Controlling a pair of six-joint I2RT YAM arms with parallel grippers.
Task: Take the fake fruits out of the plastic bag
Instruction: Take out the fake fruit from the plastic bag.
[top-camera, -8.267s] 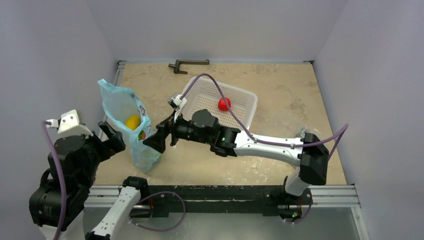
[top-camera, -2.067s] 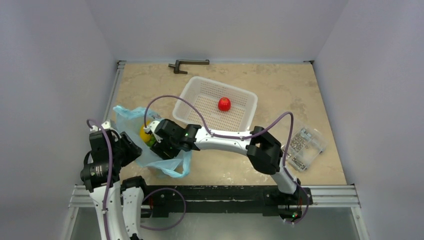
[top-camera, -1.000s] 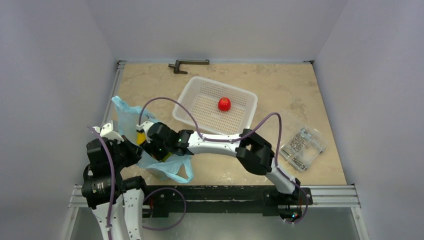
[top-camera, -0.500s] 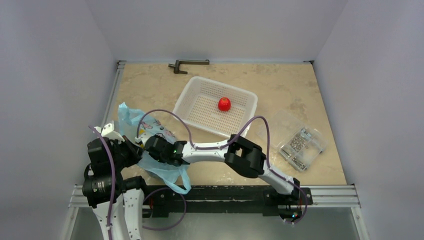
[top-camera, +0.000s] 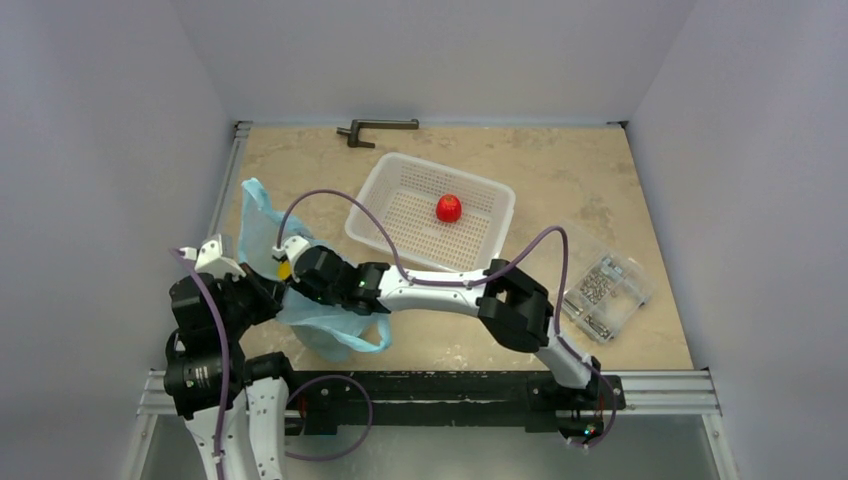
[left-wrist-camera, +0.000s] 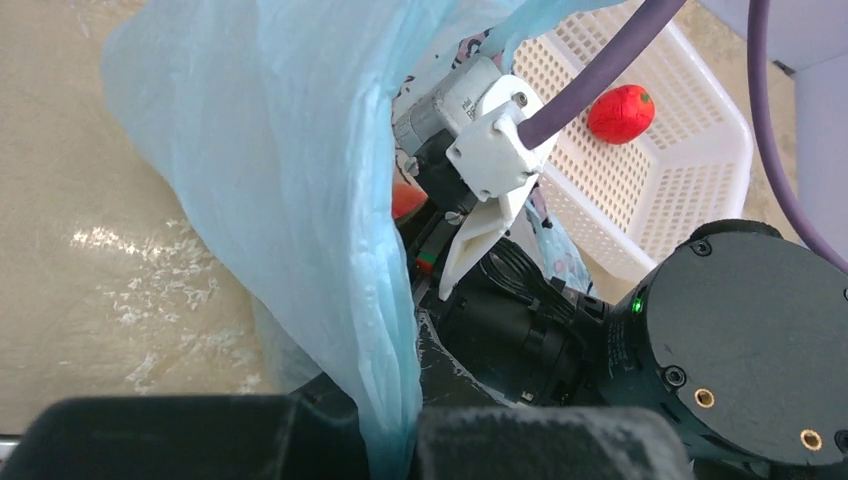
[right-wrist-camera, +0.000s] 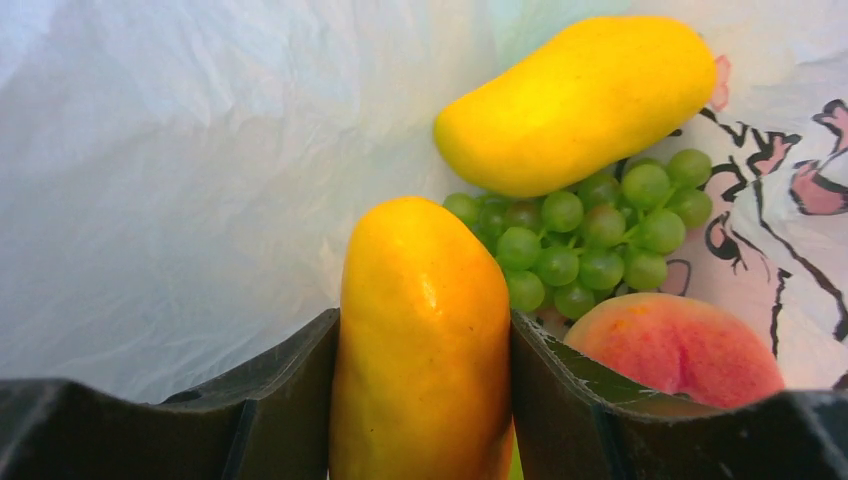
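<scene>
The light blue plastic bag (top-camera: 258, 222) lies at the near left, its mouth held up. My left gripper (left-wrist-camera: 395, 440) is shut on the bag's edge (left-wrist-camera: 270, 170). My right gripper (right-wrist-camera: 425, 320) reaches inside the bag and is shut on an orange-yellow oblong fruit (right-wrist-camera: 420, 260). Past it, inside the bag (right-wrist-camera: 200, 180), lie a yellow oblong fruit (right-wrist-camera: 580, 100), a green grape bunch (right-wrist-camera: 590, 240) and a red-orange peach (right-wrist-camera: 680, 345). From above, the right wrist (top-camera: 320, 275) enters the bag and its fingers are hidden.
A white perforated basket (top-camera: 480, 195) with a small red fruit (top-camera: 448, 207) stands mid-table, just behind the right arm. A clear box of metal parts (top-camera: 600, 285) sits at the right. A dark metal piece (top-camera: 375, 128) lies by the back wall.
The bag's upper edge has risen and shifted toward the far side. The right wrist has moved slightly farther back within the bag. The left gripper keeps its hold on the bag.
</scene>
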